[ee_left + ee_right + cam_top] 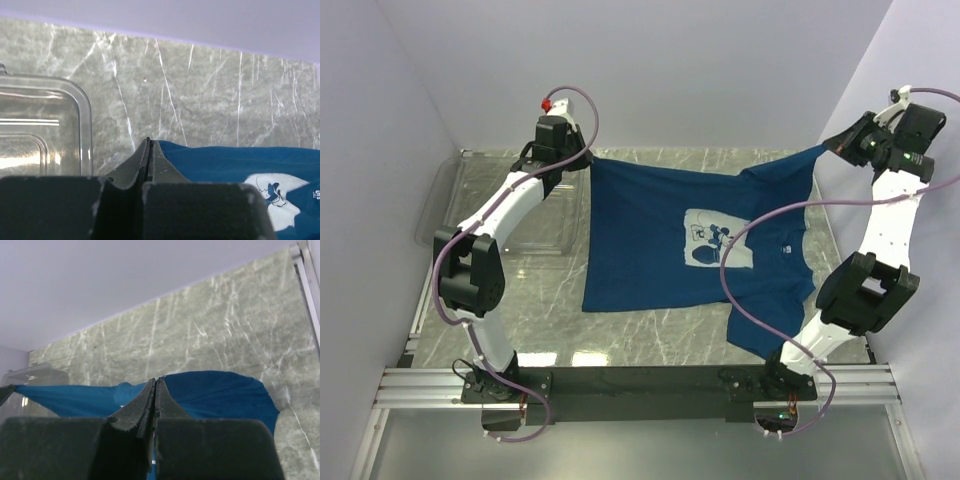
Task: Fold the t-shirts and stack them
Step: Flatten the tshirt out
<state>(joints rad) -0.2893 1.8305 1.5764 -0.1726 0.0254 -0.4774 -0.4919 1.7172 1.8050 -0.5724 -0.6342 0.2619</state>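
Observation:
A dark blue t-shirt with a pale square mouse print hangs stretched between my two grippers above the marble table. My left gripper is shut on the shirt's far left corner; in the left wrist view the jaws are pressed together with blue cloth running off to the right. My right gripper is shut on the far right corner; in the right wrist view the closed jaws pinch the cloth. The shirt's near part drapes onto the table.
A clear plastic bin stands at the far left of the table, also in the left wrist view. Pale walls close in on the left, back and right. A metal rail runs along the near edge with the arm bases.

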